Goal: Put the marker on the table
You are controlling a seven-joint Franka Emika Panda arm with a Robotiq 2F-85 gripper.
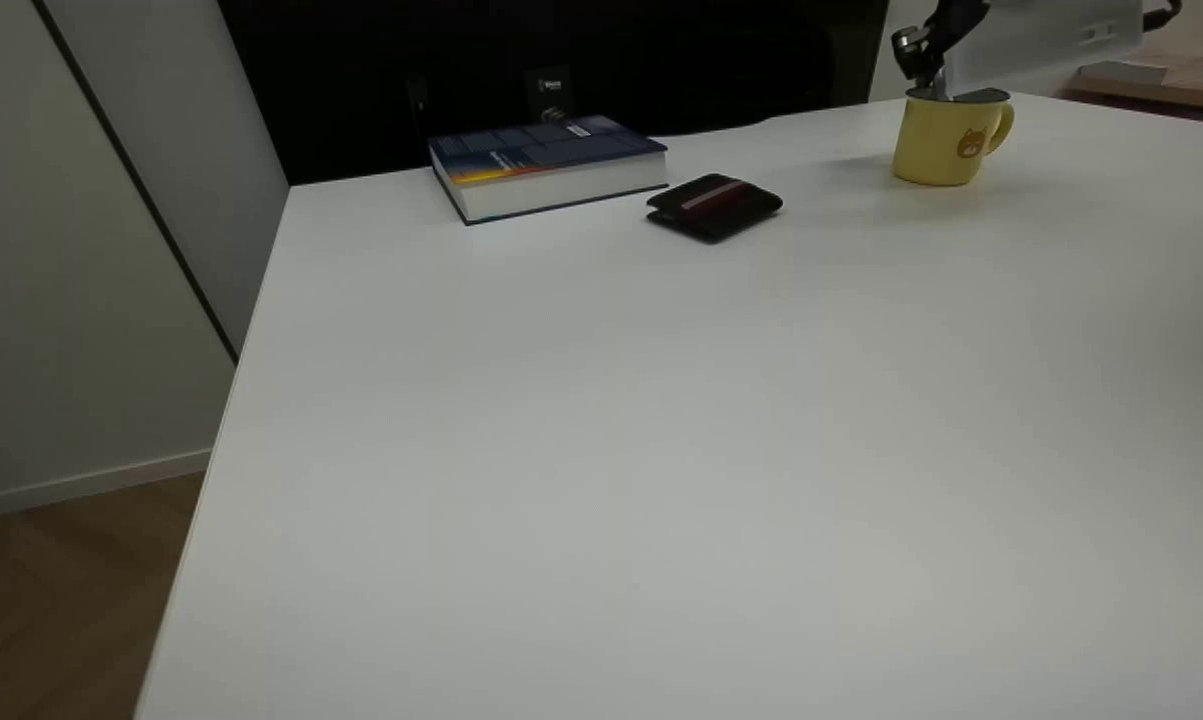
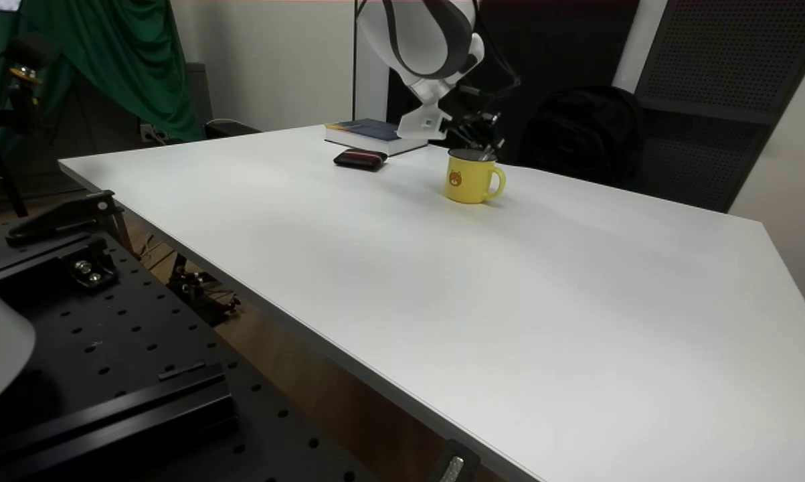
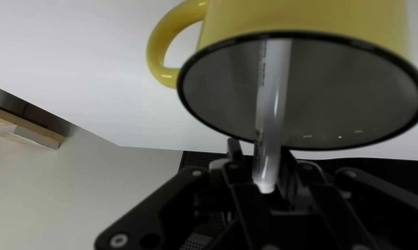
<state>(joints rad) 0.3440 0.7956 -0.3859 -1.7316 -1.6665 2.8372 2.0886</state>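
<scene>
Two fingers [image 3: 234,151] of the gripper [image 3: 261,149] stand close on either side of the marker [image 3: 271,104], toward its upper end; whether they truly pinch it or leave a little slack, I cannot tell from the wrist view. The marker leans inside the yellow mug [image 1: 936,145], its lower end hidden by the wall, its upper part standing out past the dark rim [image 3: 299,34]. The step in hand is probably drawing it out, so a firm, square hold on the barrel comes first. Then lift along the marker's own slant rather than sideways, and gently, so that the mug, upright on the white table [image 1: 661,450], is not tipped or dragged. Move across only once the lower tip is above the rim. For setting down, the stretch of table nearer the camera than the wallet [image 1: 715,207] and the book [image 1: 551,160], in an exterior view, seems a sensible target. Turn the marker level, bring it into contact, and only then let go: its round barrel may roll.
</scene>
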